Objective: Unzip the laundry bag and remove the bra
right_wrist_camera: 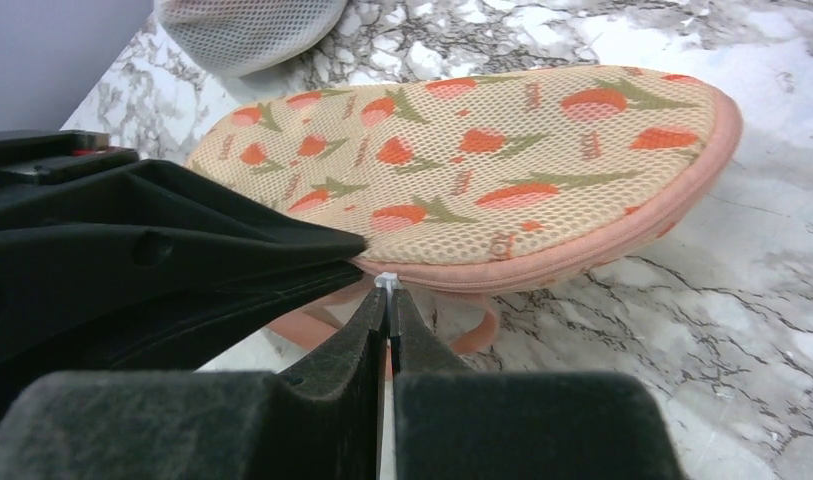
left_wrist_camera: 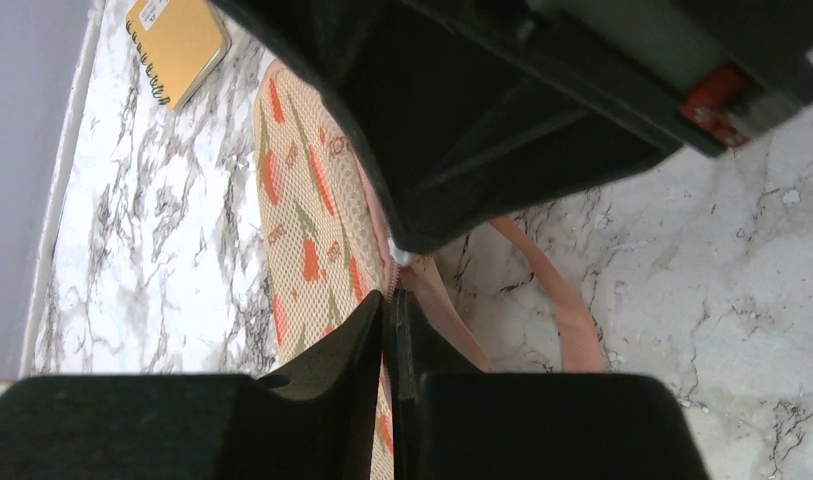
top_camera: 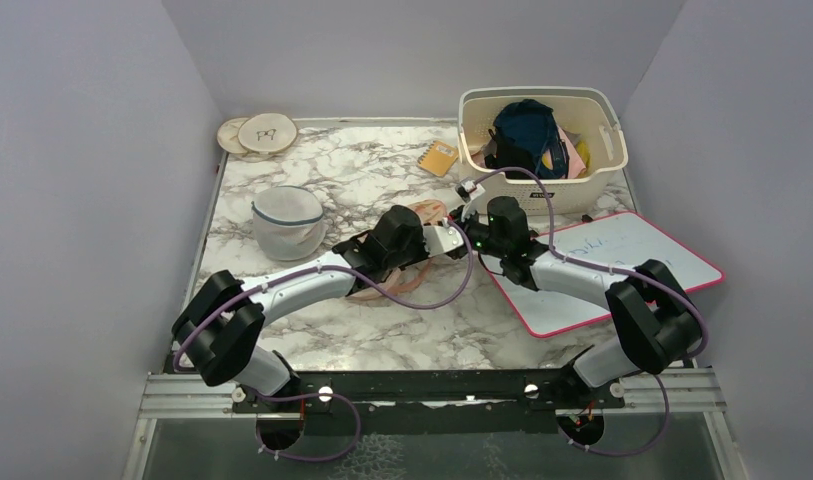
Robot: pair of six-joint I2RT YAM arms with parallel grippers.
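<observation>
The laundry bag (right_wrist_camera: 502, 170), a peach mesh pouch with orange-red prints and pink edging, is held up off the marble by both grippers. It shows in the left wrist view (left_wrist_camera: 307, 200) and partly in the top view (top_camera: 424, 213). My left gripper (left_wrist_camera: 390, 300) is shut on the bag's pink zipper edge; in the top view it is mid-table (top_camera: 458, 238). My right gripper (right_wrist_camera: 388, 290) is shut on the small white zipper pull (right_wrist_camera: 385, 282), right beside the left fingers (right_wrist_camera: 182, 270), and shows in the top view (top_camera: 472, 212). A pink strap (left_wrist_camera: 567, 310) loops out beneath. The bra is hidden.
A white mesh dome with blue rim (top_camera: 287, 222) sits left of the arms. A cream basket (top_camera: 472, 100) of clothes stands back right, a yellow notebook (top_camera: 440, 157) beside it. A pink-edged whiteboard (top_camera: 602, 265) lies right. Wooden discs (top_camera: 262, 133) are at the back left.
</observation>
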